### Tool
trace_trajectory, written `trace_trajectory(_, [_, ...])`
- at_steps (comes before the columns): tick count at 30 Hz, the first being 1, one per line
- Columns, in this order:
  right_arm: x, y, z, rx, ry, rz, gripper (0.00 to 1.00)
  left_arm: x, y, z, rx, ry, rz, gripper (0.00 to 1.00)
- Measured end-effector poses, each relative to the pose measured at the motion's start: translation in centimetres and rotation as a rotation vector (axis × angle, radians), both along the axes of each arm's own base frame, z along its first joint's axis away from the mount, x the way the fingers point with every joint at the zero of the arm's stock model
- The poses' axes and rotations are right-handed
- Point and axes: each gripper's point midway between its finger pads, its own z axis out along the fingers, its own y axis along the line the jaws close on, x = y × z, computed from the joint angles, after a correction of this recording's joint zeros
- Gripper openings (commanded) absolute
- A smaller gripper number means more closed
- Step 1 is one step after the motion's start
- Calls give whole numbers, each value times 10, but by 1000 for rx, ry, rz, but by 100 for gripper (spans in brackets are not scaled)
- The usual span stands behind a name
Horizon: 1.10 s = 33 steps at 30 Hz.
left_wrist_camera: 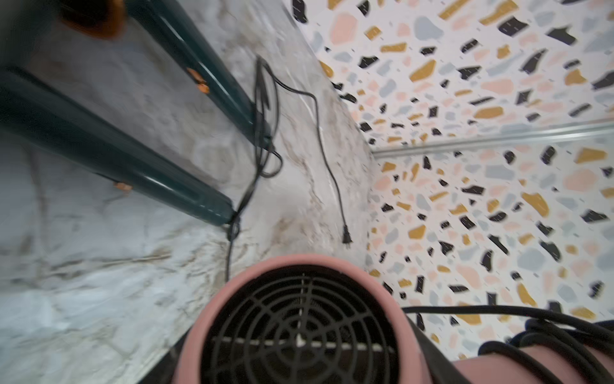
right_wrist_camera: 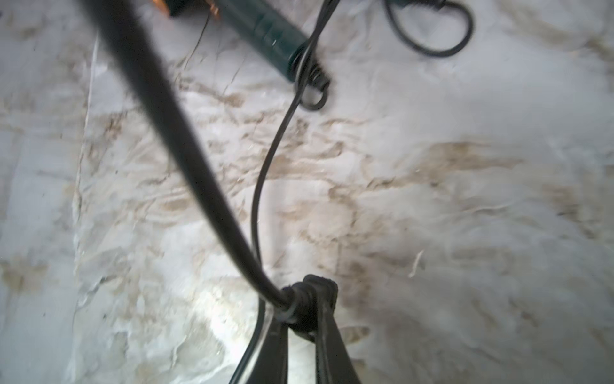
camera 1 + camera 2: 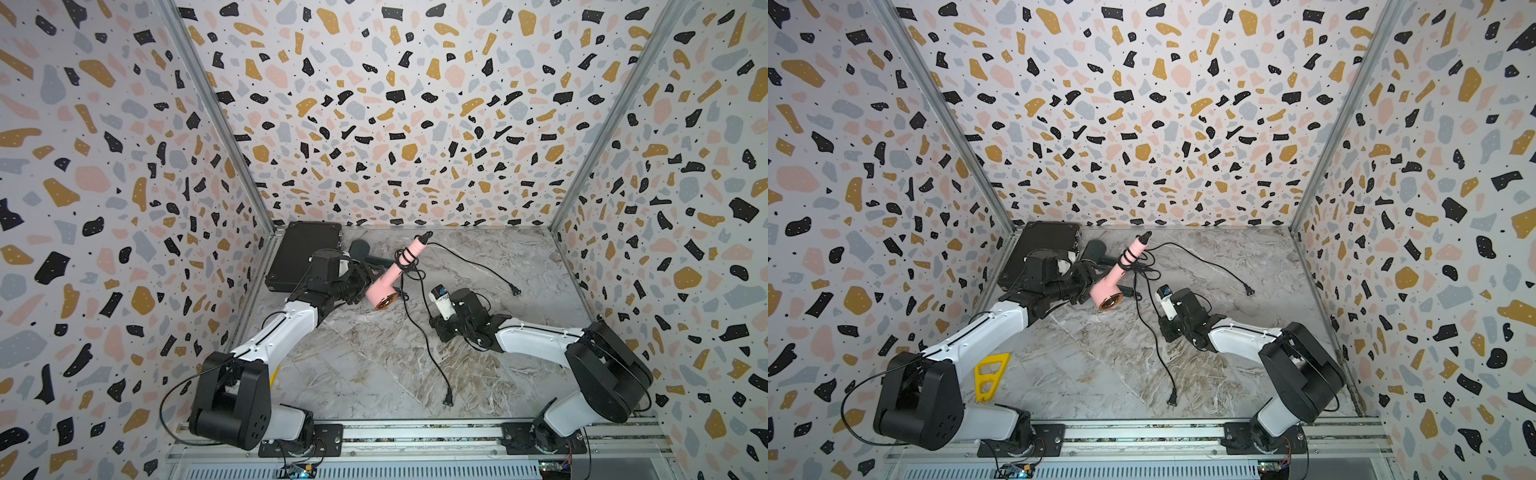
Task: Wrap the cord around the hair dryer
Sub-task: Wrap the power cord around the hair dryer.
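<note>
Nearest you, beside the left arm's base, a yellow bracket shows at the edge of the counter. A little farther in, near the middle, lies the plug of a green dryer's cord, its slack snaking away from you over the marble.

Beyond that, your right end effector hangs low over the counter, right of centre, jaws pinched tight on the pink dryer's cord. In the wrist view one strand rises thick from the pinch and leaves the frame; a thinner one trails off across the marble.

Farther in and to the left, your left end effector is clamped on the rear end of the pink dryer — its black intake grille fills the wrist view. The pink dryer sits tilted over the middle of the counter's far half: copper-ringed nozzle low and toward you, handle slanting up toward the back wall. You cannot tell whether the nozzle touches the counter. Several turns of the cord are wound round the handle, and a loose loop hangs off just beside them.

Just behind the left end effector lies a green dryer, next to a black case in the far left corner. Another cord runs from behind the pink handle out to a second plug on the right half of the counter.
</note>
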Motion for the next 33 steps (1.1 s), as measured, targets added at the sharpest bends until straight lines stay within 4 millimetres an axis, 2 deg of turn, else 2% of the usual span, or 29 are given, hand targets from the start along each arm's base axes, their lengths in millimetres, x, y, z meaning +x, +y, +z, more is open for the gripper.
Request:
trace_trajectory(4, [-25,15,16,-43,27,108,0,6,23,-16,121,20,113,0])
trace_trajectory(7, [-39,29,39,-54,12,186,0,11,37,-22,243,22,171,0])
trace_trajectory(12, [-56,57,85,-48,-49,304,0,23,44,-15,512,-23,156,0])
trace_trajectory(15, [-58,73,120,-25,-111,358,0,29,43,-7,652,-68,112,0])
trace_trajectory(19, [-49,83,162,-17,-220,392,0,23,47,-6,788,-90,30,0])
trace_trajectory(22, [-36,85,178,-51,-281,397,0,14,43,-10,863,-100,-69,0])
trace_trajectory(28, [-2,78,184,-168,-348,369,0,-17,25,-5,900,-148,-329,0])
trace_trajectory(33, [25,60,181,-243,-359,336,0,-52,0,-1,844,-199,-566,0])
